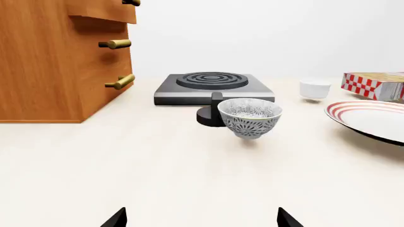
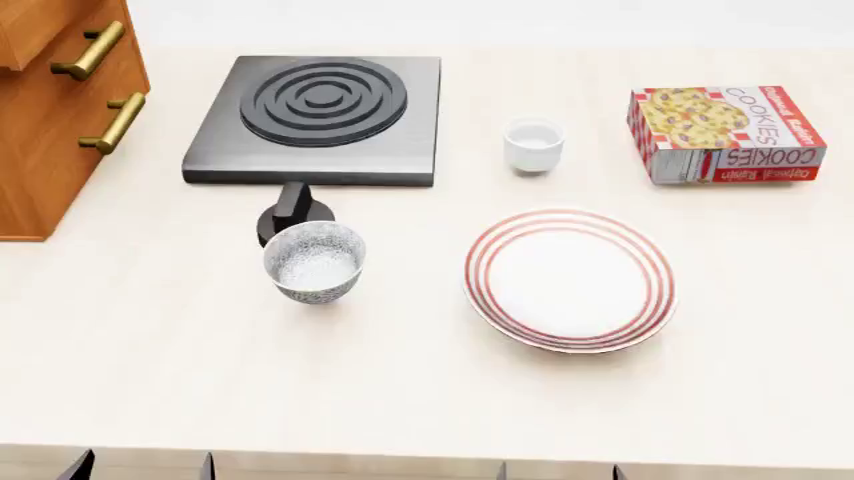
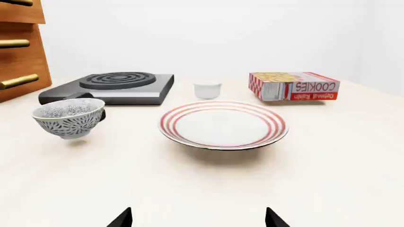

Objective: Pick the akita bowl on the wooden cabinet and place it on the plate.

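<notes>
The wooden cabinet stands at the far left with brass handles; its top is out of view, so the akita bowl on it does not show. A speckled white bowl sits on the table in front of the stove, apart from the red-ringed plate to its right. In the left wrist view this bowl lies ahead of my open left gripper, with the cabinet beside it. My right gripper is open and empty, facing the plate from the table's near edge.
A black stove sits at the back with a black knob just behind the speckled bowl. A small plain white cup and a cookies box stand behind the plate.
</notes>
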Controlling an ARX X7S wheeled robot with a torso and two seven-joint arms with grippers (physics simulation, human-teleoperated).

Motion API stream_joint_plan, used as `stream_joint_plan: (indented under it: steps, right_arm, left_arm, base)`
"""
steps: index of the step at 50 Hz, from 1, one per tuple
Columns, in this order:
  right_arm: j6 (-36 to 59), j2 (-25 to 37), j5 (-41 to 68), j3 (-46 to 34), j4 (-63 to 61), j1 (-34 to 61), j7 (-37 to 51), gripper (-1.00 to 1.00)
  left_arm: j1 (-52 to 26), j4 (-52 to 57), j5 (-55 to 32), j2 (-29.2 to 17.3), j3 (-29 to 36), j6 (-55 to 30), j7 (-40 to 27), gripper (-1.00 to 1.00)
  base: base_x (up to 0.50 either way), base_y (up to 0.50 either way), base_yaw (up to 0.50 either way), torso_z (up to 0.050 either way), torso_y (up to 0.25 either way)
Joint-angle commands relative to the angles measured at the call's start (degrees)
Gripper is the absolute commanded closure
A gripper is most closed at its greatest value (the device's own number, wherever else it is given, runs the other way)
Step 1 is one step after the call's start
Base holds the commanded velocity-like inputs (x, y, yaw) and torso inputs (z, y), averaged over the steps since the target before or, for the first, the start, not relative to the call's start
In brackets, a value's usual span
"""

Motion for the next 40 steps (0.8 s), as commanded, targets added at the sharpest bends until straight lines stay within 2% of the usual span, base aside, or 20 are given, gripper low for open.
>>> stream_joint_plan:
  steps: [1,19,40]
  right_arm:
    - [-0.6,0.9,1.01,-1.22,0.05,-0.18,0.91,-1.0]
    - [-0.6,3.45,4.07,-3.97,-0.87,-0.44,3.43,-1.0]
    - [-0.95,4.88,6.07,-5.53,-1.22,-0.44,4.98,-1.0]
  left_arm:
    - [0.05,0.17,-0.92,-0.91,1.08,-0.16,-1.0,-1.0]
    - [-0.15,0.03,-2.9,-3.25,3.24,0.36,-5.09,-1.0]
    - [0.31,0.58,-5.04,-4.83,5.36,1.81,-5.88,-1.0]
  base:
    - [0.0,0.0,0.0,0.0,0.0]
    - [0.0,0.0,0.0,0.0,0.0]
    - [0.0,0.0,0.0,0.0,0.0]
